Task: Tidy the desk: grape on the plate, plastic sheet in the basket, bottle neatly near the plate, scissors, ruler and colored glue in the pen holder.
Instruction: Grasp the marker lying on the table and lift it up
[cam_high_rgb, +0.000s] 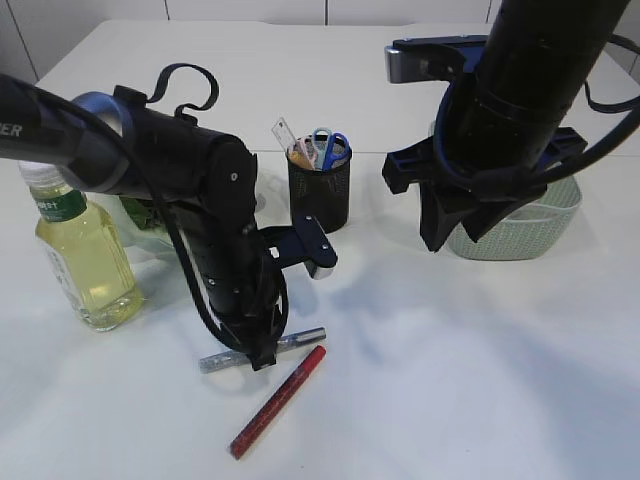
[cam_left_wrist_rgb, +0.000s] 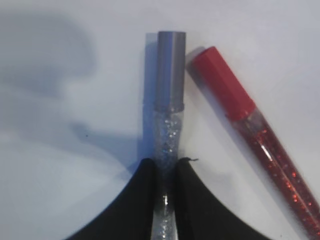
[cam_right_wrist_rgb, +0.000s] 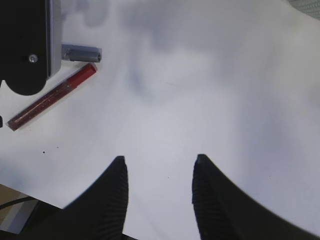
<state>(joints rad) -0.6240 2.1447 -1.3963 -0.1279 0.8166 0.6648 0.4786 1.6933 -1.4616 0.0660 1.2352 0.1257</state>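
Pinching the silver glitter glue (cam_left_wrist_rgb: 169, 125), the left jaws (cam_left_wrist_rgb: 165, 172) were closed on its clear barrel, the tube lying flat on the desk (cam_high_rgb: 450, 360) toward the front edge. The red glitter glue (cam_left_wrist_rgb: 250, 130) lay just beside it, angled away. The right jaws (cam_right_wrist_rgb: 159, 167) stood open and empty above bare desk. Scissors (cam_high_rgb: 330, 146) and ruler (cam_high_rgb: 285, 133) stood in the pen holder (cam_high_rgb: 320, 192); the bottle (cam_high_rgb: 85, 255) stood near the left edge, the basket (cam_high_rgb: 520, 225) toward the right.

Left gripper (cam_left_wrist_rgb: 165, 172) points straight down, jaws pinched narrow, while right gripper (cam_right_wrist_rgb: 160, 172) hangs raised, jaws parted.
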